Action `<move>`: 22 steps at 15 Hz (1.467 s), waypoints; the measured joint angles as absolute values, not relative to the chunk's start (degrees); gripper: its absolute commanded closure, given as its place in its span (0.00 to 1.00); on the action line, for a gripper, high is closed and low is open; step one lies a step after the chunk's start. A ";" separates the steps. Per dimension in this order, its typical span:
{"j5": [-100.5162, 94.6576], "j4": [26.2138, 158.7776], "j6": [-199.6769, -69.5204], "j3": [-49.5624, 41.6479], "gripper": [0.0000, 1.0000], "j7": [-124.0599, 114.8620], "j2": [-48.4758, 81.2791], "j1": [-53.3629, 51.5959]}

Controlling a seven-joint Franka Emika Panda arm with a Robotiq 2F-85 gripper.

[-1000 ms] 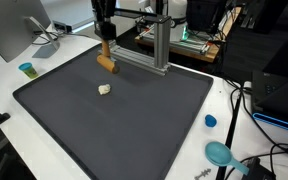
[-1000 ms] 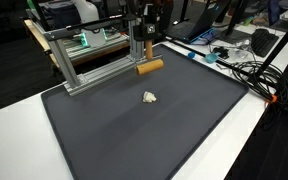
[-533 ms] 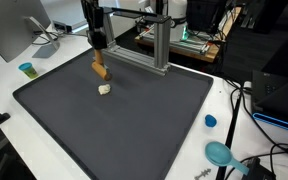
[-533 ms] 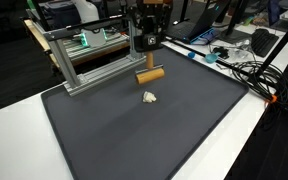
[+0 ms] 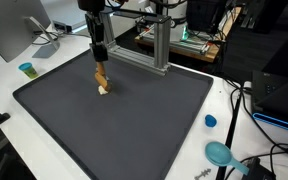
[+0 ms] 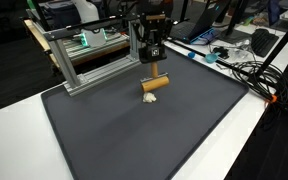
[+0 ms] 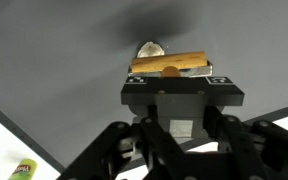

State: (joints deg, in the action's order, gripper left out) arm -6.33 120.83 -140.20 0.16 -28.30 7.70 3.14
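My gripper (image 5: 100, 62) is shut on the black mount of a tool with a brown wooden cylinder (image 5: 100, 76) at its lower end and holds it low over a dark grey mat (image 5: 134, 130). A small white lump (image 5: 105, 90) lies on the mat just beneath and beside the cylinder. In both exterior views the cylinder (image 6: 155, 83) hangs right above the lump (image 6: 150, 98); I cannot tell whether they touch. In the wrist view the cylinder (image 7: 169, 66) sits crosswise, and the lump (image 7: 150, 48) peeks out just beyond it.
An aluminium frame (image 5: 159, 45) stands at the mat's back edge, close behind the arm. A small teal cup (image 5: 26, 69) and a monitor (image 5: 9, 30) stand on the white table. A blue cap (image 5: 210, 121), a teal scoop (image 5: 219, 153) and cables (image 6: 249, 70) lie off the mat.
The gripper has carried the wooden cylinder away from the frame and down, from well apart from the white lump to right over it. The lump has not moved.
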 measured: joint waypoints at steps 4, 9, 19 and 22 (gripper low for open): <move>-7.47 121.54 -140.21 -1.50 0.78 -32.14 8.17 1.93; -7.86 122.22 -140.93 -2.08 0.78 -34.22 8.17 1.07; -7.86 122.16 -140.90 -3.21 0.78 -34.22 10.50 0.97; -7.86 121.87 -140.90 -3.34 0.78 -34.22 10.81 0.91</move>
